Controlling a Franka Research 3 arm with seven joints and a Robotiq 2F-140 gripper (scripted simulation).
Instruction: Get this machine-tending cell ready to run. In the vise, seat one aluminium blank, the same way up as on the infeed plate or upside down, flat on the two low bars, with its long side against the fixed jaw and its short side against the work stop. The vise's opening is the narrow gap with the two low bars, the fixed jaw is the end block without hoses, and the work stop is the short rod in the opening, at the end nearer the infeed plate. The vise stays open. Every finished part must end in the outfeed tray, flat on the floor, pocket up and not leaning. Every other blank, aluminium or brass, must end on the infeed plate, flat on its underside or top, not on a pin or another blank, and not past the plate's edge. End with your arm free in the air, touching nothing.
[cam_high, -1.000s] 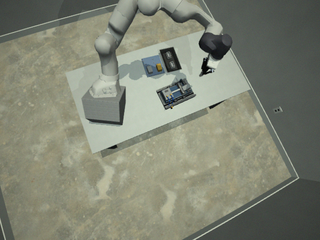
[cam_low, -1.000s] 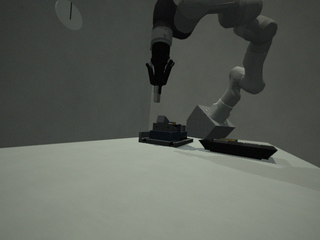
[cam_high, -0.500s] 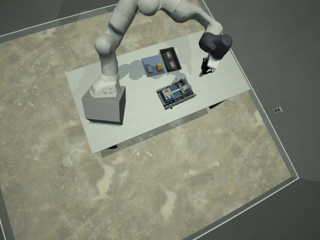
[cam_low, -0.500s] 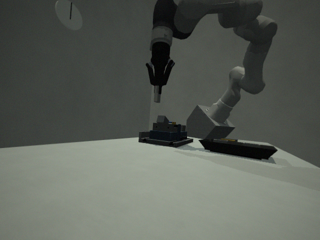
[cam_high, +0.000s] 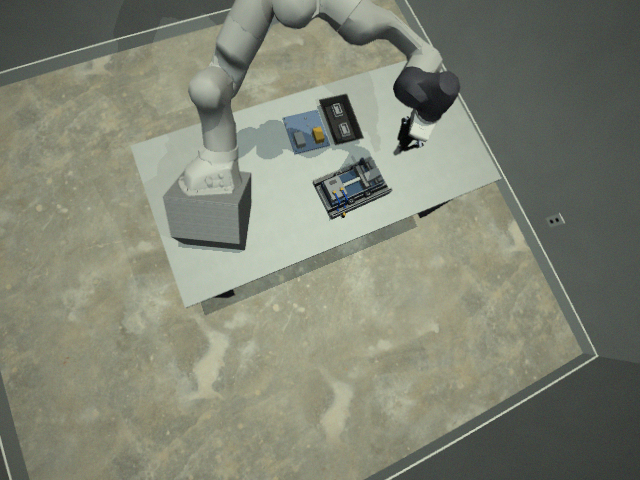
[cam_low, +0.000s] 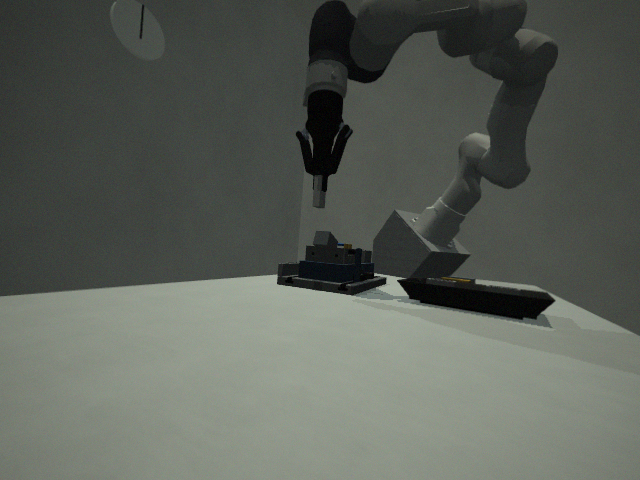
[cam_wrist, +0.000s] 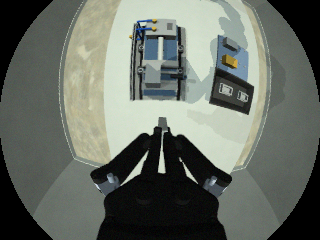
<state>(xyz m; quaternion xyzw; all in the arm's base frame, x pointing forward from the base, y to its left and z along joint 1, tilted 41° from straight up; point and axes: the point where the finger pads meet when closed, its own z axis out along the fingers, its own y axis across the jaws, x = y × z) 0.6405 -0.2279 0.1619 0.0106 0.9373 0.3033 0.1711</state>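
Exterior view: claw (cam_low: 319, 198) (closed, holding a small grey piece) hangs well above the vise (cam_low: 330, 268).

2 blanks (cam_high: 299, 138) on infeed plate (cam_high: 309, 147)

You find no readable text, label, brand or number in any view. The pale round disc (cam_low: 136, 28) on the dark wall carries only a single black vertical stroke, perhaps a clock hand, though at this resolution you cannot tell for sure.
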